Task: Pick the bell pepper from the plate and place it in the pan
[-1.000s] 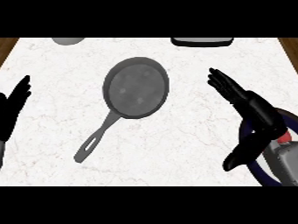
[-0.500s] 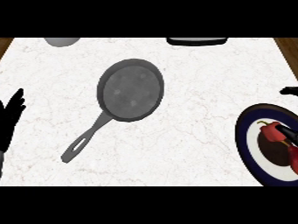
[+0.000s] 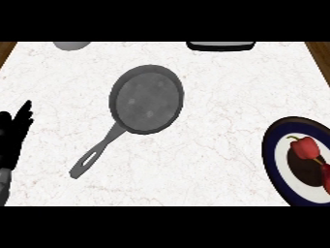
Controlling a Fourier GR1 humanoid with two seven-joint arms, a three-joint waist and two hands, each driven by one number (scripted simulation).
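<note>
bell pepper (image 3: 307, 148) lies on plate (image 3: 281, 140), far from left hand (image 3: 7, 140).

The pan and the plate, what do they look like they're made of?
The pan looks like dark grey metal, perhaps cast iron: a dull, faintly mottled surface, with a long handle of the same grey ending in a slot. The plate looks like glazed ceramic, though that is a guess: a smooth navy rim, a white ring and a dark centre under the red bell pepper.
</note>
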